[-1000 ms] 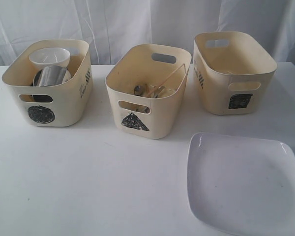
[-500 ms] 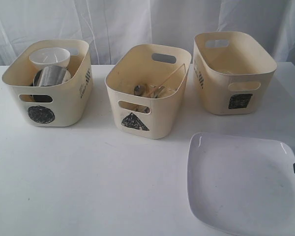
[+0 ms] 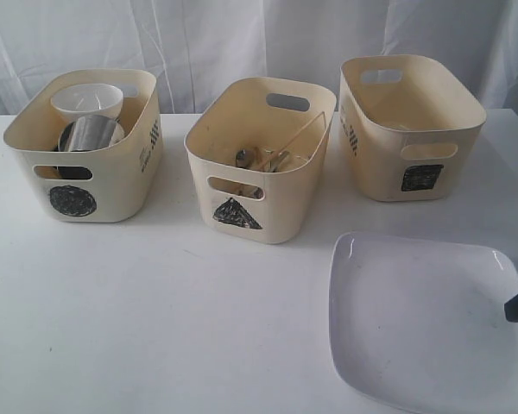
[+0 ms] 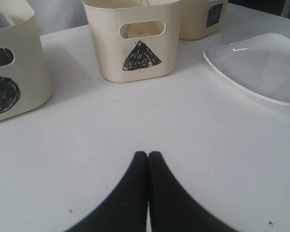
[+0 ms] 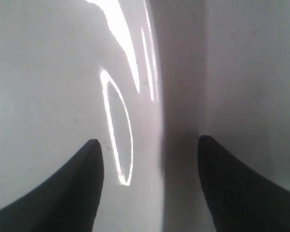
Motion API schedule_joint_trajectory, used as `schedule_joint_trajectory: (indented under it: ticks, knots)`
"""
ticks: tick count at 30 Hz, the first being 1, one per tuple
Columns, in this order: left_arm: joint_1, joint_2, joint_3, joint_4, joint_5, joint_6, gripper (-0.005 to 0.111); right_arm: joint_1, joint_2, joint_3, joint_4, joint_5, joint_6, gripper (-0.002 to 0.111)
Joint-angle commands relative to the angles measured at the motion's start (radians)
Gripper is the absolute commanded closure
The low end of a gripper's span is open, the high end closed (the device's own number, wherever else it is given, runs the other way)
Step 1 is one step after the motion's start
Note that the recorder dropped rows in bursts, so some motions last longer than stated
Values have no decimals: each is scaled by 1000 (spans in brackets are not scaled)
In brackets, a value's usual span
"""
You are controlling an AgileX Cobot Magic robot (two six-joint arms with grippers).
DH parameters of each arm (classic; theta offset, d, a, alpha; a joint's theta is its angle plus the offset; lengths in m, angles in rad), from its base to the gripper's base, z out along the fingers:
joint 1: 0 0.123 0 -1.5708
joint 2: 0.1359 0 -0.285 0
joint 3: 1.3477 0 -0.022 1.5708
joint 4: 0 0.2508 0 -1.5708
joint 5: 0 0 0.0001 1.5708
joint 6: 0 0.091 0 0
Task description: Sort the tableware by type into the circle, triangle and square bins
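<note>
The job looks almost done. The circle bin, far left, has the small white bowl and a steel mug in it. The triangle bin in the middle holds the steel cutlery and a chopstick leaning on its wall. I see nothing in the square bin, far right, but its bottom is hidden.

The only thing left out on the surface is the big white plate, near and to the right. I think it goes in the square bin.

My right gripper is about half open and holds nothing. It hangs at the plate's right edge, with the rim about between its fingers. My left gripper is shut tight with nothing in it, well above the bare surface on the near left.
</note>
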Motion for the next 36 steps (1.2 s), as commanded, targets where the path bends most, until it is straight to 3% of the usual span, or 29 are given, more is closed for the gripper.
schedule_joint_trajectory:
  ticks: [1, 19, 25, 30, 36]
  knots:
    - [-5, -5, 3, -11, -2, 0, 107, 0, 27, 0, 28, 22, 0, 53]
    - [-5, -5, 3, -11, -2, 0, 107, 0, 117, 0, 61, 98, -63, 55]
    - [-5, -5, 3, -11, -2, 0, 107, 0, 117, 0, 55, 100, -84, 78]
    - [-5, -5, 3, -11, -2, 0, 107, 0, 117, 0, 62, 114, -97, 108]
    - [-5, -5, 3, -11, -2, 0, 107, 0, 94, 0, 195, 215, -165, 108]
